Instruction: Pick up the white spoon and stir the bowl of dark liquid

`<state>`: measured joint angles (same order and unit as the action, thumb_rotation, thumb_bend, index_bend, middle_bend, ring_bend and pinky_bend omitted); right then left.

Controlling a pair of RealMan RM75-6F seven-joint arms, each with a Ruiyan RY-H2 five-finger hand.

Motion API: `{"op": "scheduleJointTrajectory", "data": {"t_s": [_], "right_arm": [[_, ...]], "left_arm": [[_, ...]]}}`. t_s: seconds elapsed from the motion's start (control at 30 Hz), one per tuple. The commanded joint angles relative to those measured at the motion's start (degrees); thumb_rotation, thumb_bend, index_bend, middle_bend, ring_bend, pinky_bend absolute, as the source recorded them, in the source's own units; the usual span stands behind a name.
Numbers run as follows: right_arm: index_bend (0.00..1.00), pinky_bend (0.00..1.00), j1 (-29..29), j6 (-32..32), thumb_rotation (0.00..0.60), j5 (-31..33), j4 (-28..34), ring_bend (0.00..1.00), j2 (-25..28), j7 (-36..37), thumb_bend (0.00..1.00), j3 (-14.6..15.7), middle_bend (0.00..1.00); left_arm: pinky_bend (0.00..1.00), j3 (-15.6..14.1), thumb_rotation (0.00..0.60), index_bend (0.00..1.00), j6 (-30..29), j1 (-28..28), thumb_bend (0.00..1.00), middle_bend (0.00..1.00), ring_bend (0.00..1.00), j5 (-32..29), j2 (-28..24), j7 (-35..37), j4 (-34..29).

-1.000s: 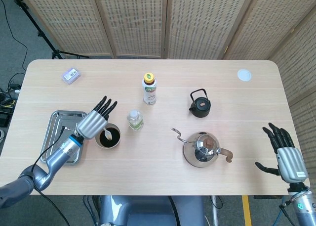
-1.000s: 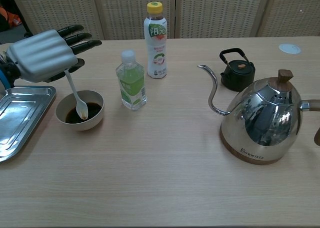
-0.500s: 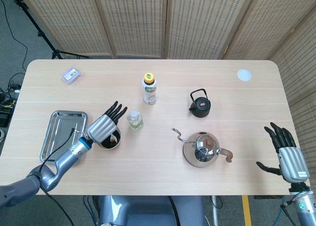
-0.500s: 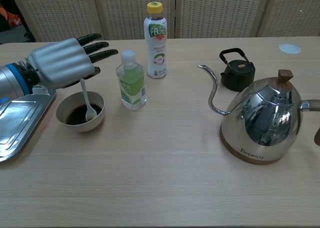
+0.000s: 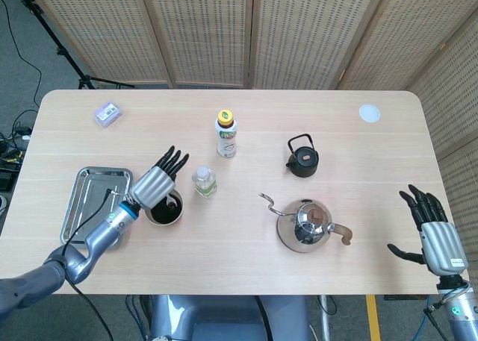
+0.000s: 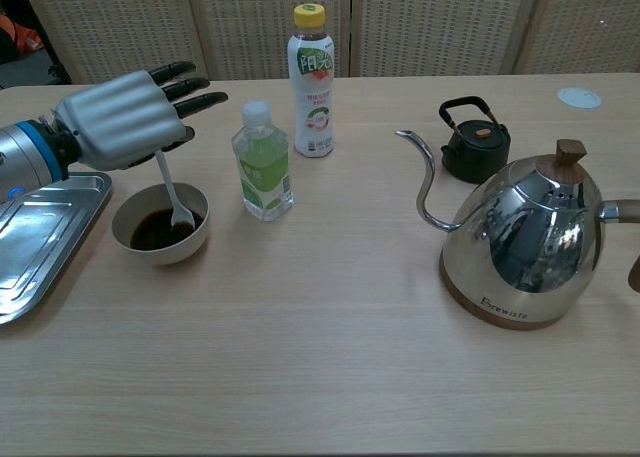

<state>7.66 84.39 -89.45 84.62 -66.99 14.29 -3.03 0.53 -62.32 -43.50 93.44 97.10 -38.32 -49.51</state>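
Note:
A small beige bowl (image 6: 160, 235) of dark liquid (image 6: 155, 229) sits left of centre on the table, also seen as the bowl (image 5: 164, 209) in the head view. My left hand (image 6: 125, 117) (image 5: 153, 180) hovers over it and pinches the handle of the white spoon (image 6: 172, 192), other fingers spread. The spoon's scoop dips into the liquid at the right side of the bowl. My right hand (image 5: 432, 233) hangs open over the table's front right corner, holding nothing.
A metal tray (image 6: 40, 237) lies left of the bowl. A small green bottle (image 6: 262, 162) stands right beside it, a taller drink bottle (image 6: 311, 82) behind. A steel gooseneck kettle (image 6: 520, 242), a black teapot (image 6: 473, 142), a white disc (image 5: 369, 113) and a small packet (image 5: 107, 114) sit elsewhere.
My left hand swung right over the bowl, then back a little to the left. The spoon's scoop moved from the bowl's middle to its right side.

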Motion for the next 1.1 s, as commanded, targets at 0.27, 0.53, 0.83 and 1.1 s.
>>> {"op": "scheduleJointTrajectory", "data": {"t_s": [0.27, 0.53, 0.83, 1.1], "right_arm": [[0.07, 0.0, -0.06, 0.23, 0.6, -0.33, 0.18, 0.0, -0.01, -0.22, 0.0, 0.12, 0.0], [0.07, 0.0, -0.13, 0.39, 0.6, -0.4, 0.35, 0.0, 0.05, -0.28, 0.0, 0.14, 0.0], [0.07, 0.0, -0.11, 0.28, 0.6, -0.28, 0.27, 0.0, 0.15, 0.05, 0.0, 0.11, 0.0], [0.07, 0.0, -0.1, 0.24, 0.6, -0.13, 0.19, 0.0, 0.2, 0.21, 0.0, 0.02, 0.0]], "left_arm": [[0.0, -1.24, 0.6, 0.66, -1.07, 1.23, 0.38, 0.0, 0.0, 0.5, -2.65, 1.01, -1.34], [0.0, -2.49, 0.6, 0.66, -0.38, 1.1, 0.38, 0.0, 0.0, 1.65, -3.38, 1.5, -4.44], [0.0, -1.41, 0.6, 0.66, 0.27, 0.11, 0.38, 0.0, 0.0, 1.51, -2.07, -0.13, -5.0], [0.0, 0.78, 0.6, 0.66, 2.6, -1.08, 0.38, 0.0, 0.0, -0.99, 0.6, -0.66, -1.51]]}}
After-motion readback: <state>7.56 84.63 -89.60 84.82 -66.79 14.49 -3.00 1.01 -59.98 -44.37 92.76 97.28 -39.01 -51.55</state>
